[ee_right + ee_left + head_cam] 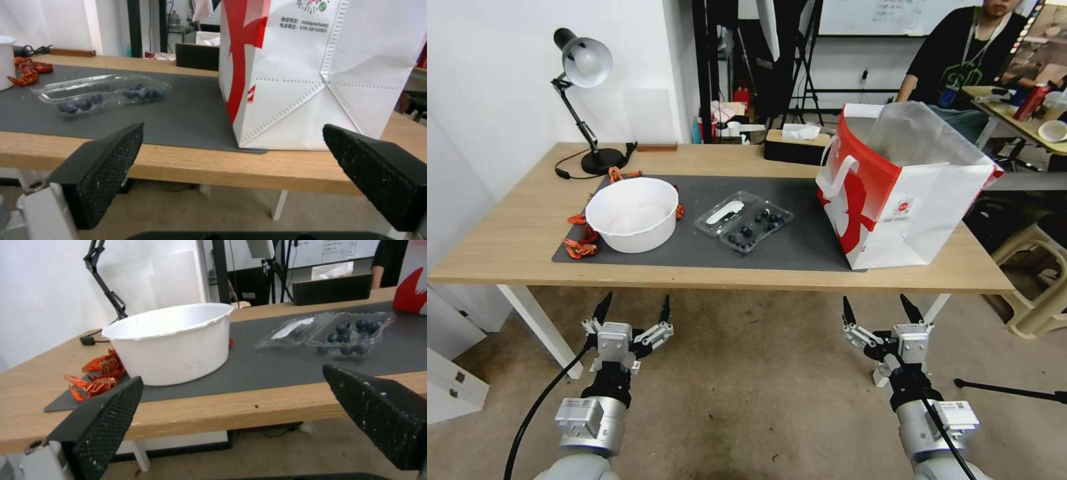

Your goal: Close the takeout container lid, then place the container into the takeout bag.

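The takeout container (758, 227) lies open on the dark mat, a small clear clamshell with dark blueberries in its right half; I also see the container (351, 335) from the left wrist and the container (106, 95) from the right wrist. Its lid (726, 212) is folded flat to the left, white label up. The takeout bag (904, 200) stands upright at the mat's right end, red and white, clear liner sticking out. My left gripper (632, 311) and right gripper (879, 311) hang open in front of the table's front edge, both empty.
A large white bowl (632, 213) sits left of the container, with orange crayfish pieces (580, 243) beside it. A desk lamp (584, 100) stands at the back left, a black tissue box (797, 143) at the back. The dark mat (800, 247) covers the table's (507, 233) middle.
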Robot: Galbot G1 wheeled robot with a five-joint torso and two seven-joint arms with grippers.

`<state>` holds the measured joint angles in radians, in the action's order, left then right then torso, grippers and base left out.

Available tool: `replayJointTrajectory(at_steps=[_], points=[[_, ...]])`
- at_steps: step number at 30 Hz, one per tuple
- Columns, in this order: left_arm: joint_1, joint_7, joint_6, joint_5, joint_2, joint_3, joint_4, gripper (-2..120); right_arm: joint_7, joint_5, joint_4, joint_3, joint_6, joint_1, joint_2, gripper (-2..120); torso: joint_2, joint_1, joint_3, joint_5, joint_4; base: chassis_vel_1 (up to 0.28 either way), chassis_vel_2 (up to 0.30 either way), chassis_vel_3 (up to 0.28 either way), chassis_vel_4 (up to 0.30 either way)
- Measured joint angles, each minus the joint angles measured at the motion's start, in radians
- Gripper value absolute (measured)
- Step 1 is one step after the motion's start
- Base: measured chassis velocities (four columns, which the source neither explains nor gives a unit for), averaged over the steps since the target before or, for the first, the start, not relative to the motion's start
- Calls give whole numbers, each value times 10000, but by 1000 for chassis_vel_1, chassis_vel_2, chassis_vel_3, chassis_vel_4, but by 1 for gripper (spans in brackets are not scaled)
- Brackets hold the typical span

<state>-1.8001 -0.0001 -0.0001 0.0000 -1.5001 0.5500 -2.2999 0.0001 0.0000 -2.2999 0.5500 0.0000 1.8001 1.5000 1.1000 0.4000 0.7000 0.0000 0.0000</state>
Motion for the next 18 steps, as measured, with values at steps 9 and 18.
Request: replayJointTrajectory(at_steps=[9, 18], points=[[0, 0, 0, 0, 0, 0, 0, 100, 0, 0, -1, 0, 0, 0, 0, 100, 0, 0, 0, 0, 0, 0, 0, 0, 0], [0, 0, 0, 0, 0, 0, 0, 100, 0, 0, 0, 0, 0, 0, 0, 100, 0, -1, 0, 0, 0, 0, 0, 0, 0]])
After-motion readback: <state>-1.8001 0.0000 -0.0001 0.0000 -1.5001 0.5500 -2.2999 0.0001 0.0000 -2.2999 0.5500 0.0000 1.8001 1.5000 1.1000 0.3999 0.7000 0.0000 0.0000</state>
